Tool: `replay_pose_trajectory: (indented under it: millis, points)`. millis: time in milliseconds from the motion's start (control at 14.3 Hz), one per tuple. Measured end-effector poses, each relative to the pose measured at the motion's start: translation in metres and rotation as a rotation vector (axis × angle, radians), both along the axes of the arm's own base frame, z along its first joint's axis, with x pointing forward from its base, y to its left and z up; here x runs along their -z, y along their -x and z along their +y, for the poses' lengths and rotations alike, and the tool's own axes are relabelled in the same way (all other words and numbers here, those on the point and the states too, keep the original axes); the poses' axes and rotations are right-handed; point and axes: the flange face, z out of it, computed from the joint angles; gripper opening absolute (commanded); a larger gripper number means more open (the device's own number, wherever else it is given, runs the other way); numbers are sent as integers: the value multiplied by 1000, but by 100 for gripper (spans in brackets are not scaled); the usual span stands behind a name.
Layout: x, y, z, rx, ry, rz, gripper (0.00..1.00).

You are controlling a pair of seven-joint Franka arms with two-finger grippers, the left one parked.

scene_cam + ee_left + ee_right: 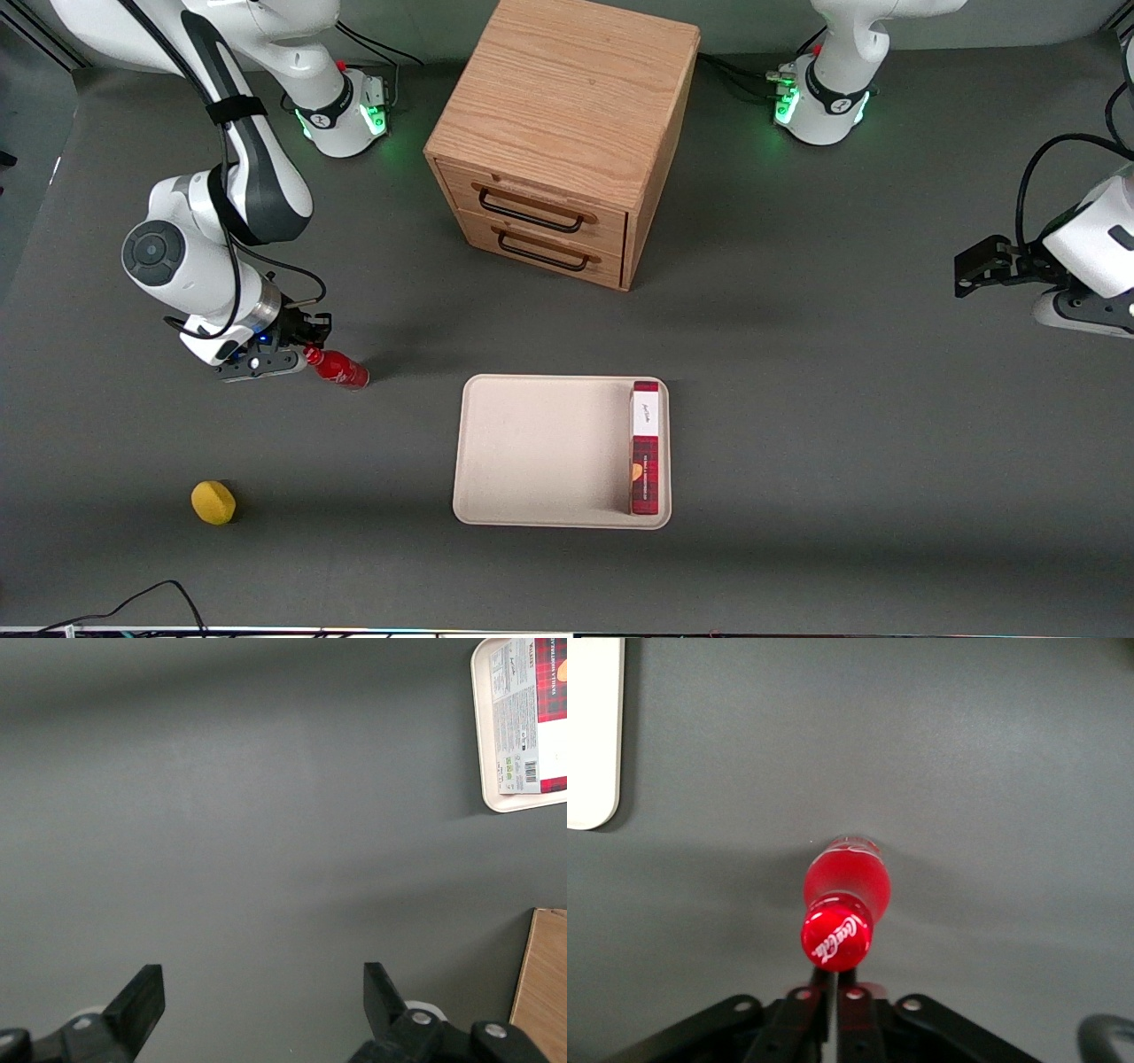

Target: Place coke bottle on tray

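Bottle [339,369]: on the table [797,399], toward the working arm's end, apart from the tray, cap end touching the gripper.
Gripper [306,347]: well above the table, right at the bottle's cap [835,939].
Tray [532,452]: on the table, nearer the front camera than the cabinet.
Box [646,447]: in the tray, along the rim on the parked arm's side.
Cabinet [563,133]: on the table between the two arm bases.
Round object [213,502]: on the table, nearer the front camera than the bottle, well apart from the tray.
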Motion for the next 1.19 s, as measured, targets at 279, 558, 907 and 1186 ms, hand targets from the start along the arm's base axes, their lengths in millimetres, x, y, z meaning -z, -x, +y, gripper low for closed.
replay_pose_trajectory:
  millis: [279, 558, 907, 1186]
  points:
    - [-2, 0, 0, 0, 0, -3, 0]
    - [-4, 0, 0, 0, 0, -5, 100]
    - [-42, 10, -2, 0, 11, 36, 100]
    - [-140, 4, -5, 6, 22, 84, 100]
